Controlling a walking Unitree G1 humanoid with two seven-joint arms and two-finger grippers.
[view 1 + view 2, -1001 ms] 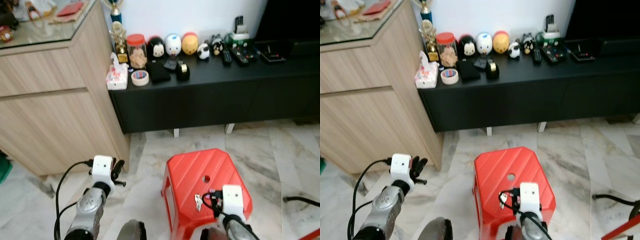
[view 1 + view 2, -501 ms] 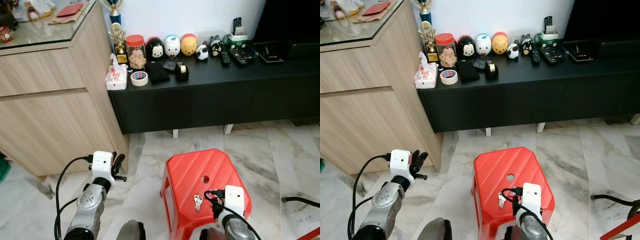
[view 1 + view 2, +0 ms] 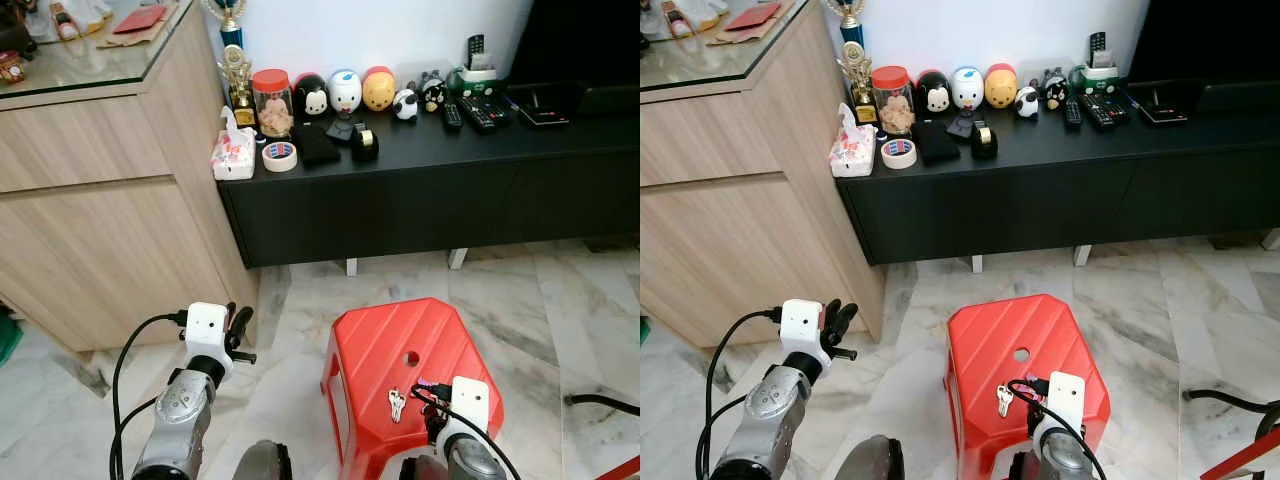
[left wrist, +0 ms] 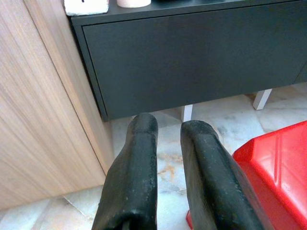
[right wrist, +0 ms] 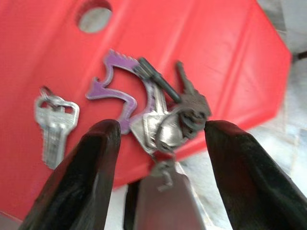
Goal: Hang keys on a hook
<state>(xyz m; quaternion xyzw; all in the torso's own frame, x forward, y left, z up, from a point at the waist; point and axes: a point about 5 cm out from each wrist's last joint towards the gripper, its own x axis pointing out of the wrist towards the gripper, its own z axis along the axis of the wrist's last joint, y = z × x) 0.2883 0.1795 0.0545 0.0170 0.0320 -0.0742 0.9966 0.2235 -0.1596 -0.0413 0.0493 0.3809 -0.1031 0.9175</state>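
my right tool (image 5: 160,143) spread apart over the silver key bunch with purple carabiner (image 5: 153,112), on the red plastic stool (image 3: 385,350), left tool (image 4: 168,158) fingers nearly together at 9 o'clock

Home living room, we judge: marble floor (image 3: 300,300), black sideboard (image 3: 420,190) with figurines (image 3: 345,90), remotes (image 3: 485,108), wooden cabinet (image 3: 100,220).

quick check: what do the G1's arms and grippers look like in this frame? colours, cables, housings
Both arms are silver metal. Each wrist carries a white boxy camera housing with a small dark port on its face. The left arm has a black cable looping to its housing; the right arm has a black cable too. The fingers are long, black, rounded and matte.
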